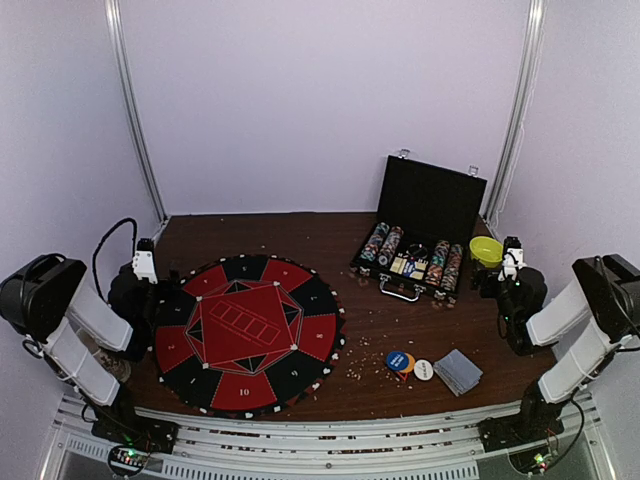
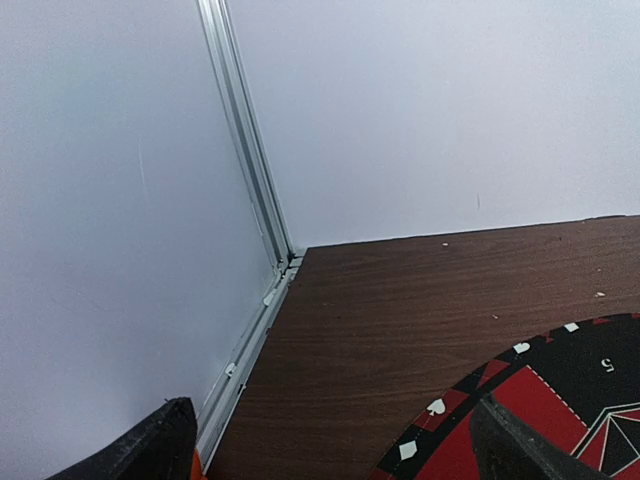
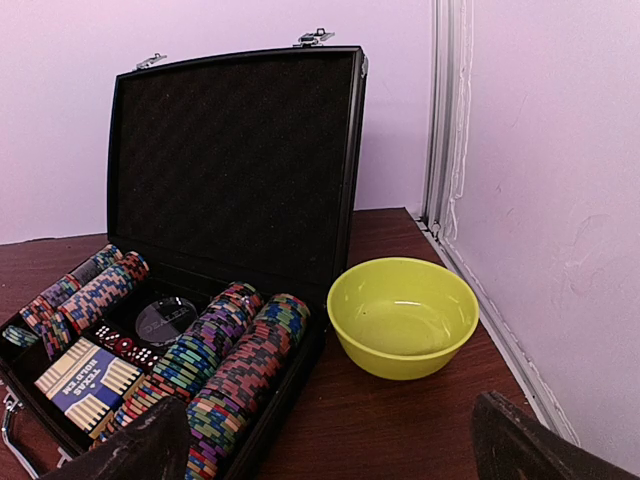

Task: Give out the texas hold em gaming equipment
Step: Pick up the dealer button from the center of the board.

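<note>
You have hardly begun. Your left gripper (image 2: 330, 445) and right gripper (image 3: 330, 440) are both wide open and hold nothing. The chips (image 3: 230, 350) are in the case (image 3: 235, 160), just ahead-left of the right gripper. The cards (image 1: 458, 371) and discs (image 1: 405, 363) lie behind it. I see none on the mat (image 1: 245, 333).

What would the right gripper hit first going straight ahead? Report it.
Probably the round yellow bowl, beside the open black hinged case; the right gripper aims near both, depth unclear.

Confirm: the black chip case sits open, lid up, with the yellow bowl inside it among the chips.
One error. The black chip case sits open, lid up, but the yellow bowl stands on the table beside it, not among the chips. The right wrist view shows this.
</note>
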### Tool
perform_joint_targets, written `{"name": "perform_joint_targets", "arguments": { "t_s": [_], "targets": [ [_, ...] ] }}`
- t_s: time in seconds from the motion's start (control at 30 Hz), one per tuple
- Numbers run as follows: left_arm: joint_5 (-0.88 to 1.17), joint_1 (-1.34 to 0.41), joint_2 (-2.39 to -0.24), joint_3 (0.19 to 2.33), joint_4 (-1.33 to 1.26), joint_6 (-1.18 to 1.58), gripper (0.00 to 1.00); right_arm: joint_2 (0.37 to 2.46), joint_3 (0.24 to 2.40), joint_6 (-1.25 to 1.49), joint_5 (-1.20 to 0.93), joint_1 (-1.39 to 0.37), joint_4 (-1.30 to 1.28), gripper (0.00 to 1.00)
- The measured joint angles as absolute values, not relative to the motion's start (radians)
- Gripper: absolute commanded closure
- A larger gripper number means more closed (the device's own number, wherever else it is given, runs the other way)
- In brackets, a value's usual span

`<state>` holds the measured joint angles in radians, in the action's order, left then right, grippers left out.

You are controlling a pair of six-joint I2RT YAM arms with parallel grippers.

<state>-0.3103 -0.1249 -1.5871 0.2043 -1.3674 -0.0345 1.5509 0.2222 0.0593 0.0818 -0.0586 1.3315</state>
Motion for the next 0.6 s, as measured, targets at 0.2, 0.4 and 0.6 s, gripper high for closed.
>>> {"name": "perform_joint_targets", "arguments": {
  "t_s": [0.2, 0.4, 0.6],
  "targets": [
    [-0.271, -0.124, -1.425, 0.240, -1.180, -0.051, 0.02, 1.551, 0.222, 0.059, 0.081, -0.059, 1.332, 0.00],
    [-0.213, -0.125, -1.196, 0.384, -0.982, -0.054, 0.02, 1.520, 0.242, 0.059, 0.075, -0.058, 1.250, 0.00],
    [-0.099, -0.138, -1.109, 0.563, -0.747, -0.022, 0.02, 1.330, 0.603, 0.027, -0.077, -0.061, 0.710, 0.00]
  ]
}}
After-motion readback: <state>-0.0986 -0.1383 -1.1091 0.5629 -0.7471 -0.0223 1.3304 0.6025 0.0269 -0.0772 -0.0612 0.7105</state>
